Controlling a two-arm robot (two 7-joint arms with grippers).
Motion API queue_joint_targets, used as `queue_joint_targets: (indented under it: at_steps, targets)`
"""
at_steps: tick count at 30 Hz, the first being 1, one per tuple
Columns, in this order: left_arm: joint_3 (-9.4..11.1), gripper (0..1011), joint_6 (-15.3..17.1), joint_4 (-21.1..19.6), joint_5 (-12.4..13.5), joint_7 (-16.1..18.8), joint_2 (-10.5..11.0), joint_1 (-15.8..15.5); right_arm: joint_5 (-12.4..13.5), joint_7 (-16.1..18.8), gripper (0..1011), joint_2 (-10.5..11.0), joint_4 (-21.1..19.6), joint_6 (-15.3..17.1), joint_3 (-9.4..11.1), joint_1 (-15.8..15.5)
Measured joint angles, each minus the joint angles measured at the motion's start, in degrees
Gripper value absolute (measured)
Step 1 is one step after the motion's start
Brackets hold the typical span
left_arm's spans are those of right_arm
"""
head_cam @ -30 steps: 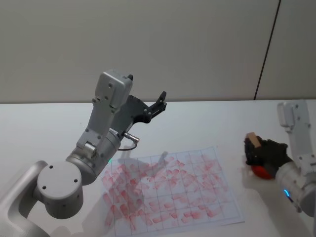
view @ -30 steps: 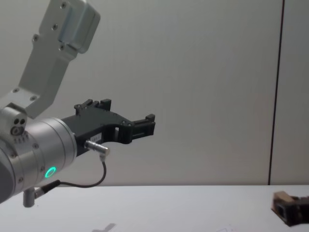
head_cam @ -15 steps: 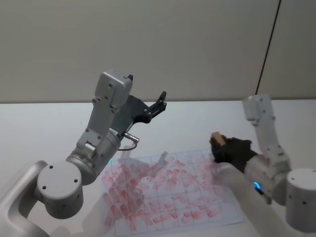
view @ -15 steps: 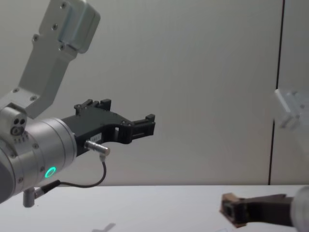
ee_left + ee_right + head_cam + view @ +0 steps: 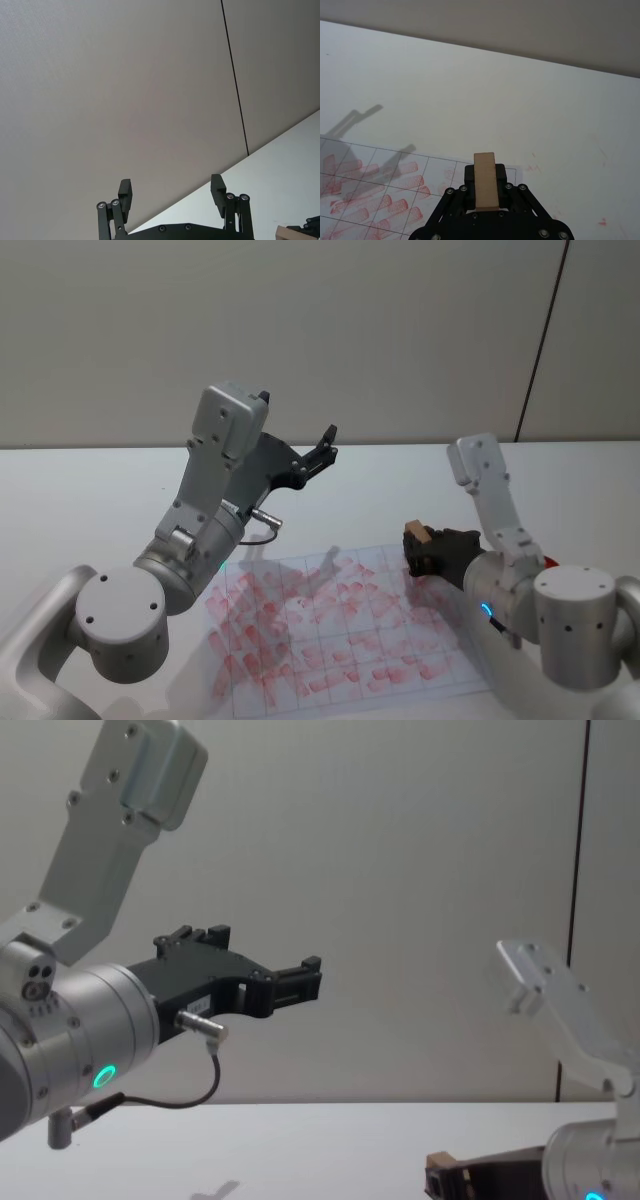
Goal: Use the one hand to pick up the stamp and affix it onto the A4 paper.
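So, right gripper (image 5: pixel 420 552) pinching the stamp (image 5: pixel 416 532), at the far right corner of the red-inked paper (image 5: pixel 330 640), can't tell if it's touching, left gripper (image 5: pixel 326 443) raised over the table (image 5: pixel 80 490), fingers spread apart

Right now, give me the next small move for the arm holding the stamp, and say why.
Probably lower the right gripper straight down to press. Its jaws clamp the stamp, which hangs above a nearly blank cell at the far right corner of the A4 paper, apparently not touching yet. The left gripper is parked, raised.
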Motion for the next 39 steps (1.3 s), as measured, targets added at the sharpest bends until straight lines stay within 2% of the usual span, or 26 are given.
queue_joint_targets:
  at_steps: [18,28,39]
  targets:
    - [0.0,1001,0.0,0.0,0.0,0.0,0.0,0.0,-3.2,-3.2,220,-1.3,1.3,4.1,-0.6,1.0]
    - [0.0,1001,0.0,0.0,0.0,0.0,0.0,0.0,-4.8,-3.0,220,-1.7,2.6,4.6,-0.8,1.5]
    - [0.0,1002,0.0,0.0,0.0,0.0,0.0,0.0,-5.9,-1.0,220,-2.0,4.4,4.6,-0.9,2.0]
